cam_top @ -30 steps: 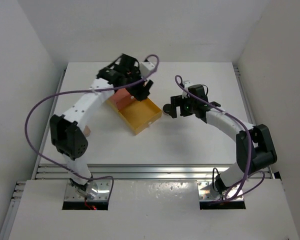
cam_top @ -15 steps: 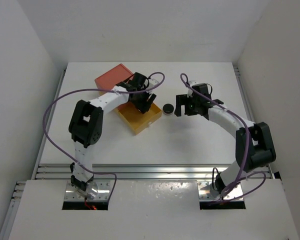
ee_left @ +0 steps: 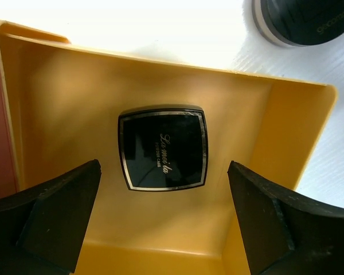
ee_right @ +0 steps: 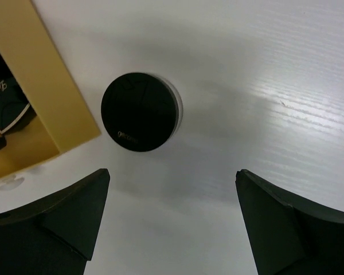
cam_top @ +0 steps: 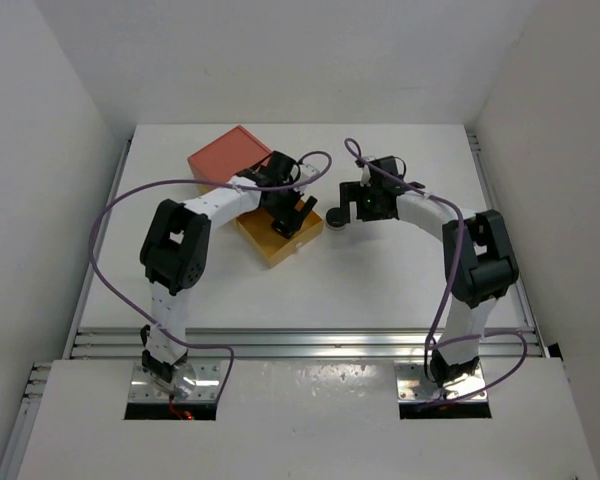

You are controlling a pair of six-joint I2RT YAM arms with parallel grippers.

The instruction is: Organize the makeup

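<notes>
A dark square case [ee_left: 163, 149] lies flat on the floor of the yellow drawer [ee_left: 57, 97]. My left gripper [ee_left: 163, 220] hangs open straight above it, with a finger on each side and touching nothing. A black round compact [ee_right: 139, 112] rests on the white table just past the drawer's corner [ee_right: 40, 86], and it also shows in the left wrist view as the compact [ee_left: 301, 20]. My right gripper [ee_right: 172, 223] is open above the table, a little short of the compact. From above, the left gripper [cam_top: 288, 215] is over the drawer and the right gripper [cam_top: 343, 212] is beside it.
The coral-red box [cam_top: 225, 158] sits at the back left, with the yellow drawer [cam_top: 270, 248] pulled out toward the table's middle. Both arms meet near the centre, their purple cables looping above. White walls close in the table [cam_top: 400, 280] on three sides.
The left gripper's jaws have spread wide over the drawer. The right gripper has sunk a little and now stands just short of the compact. The left arm has come down over the yellow drawer.
</notes>
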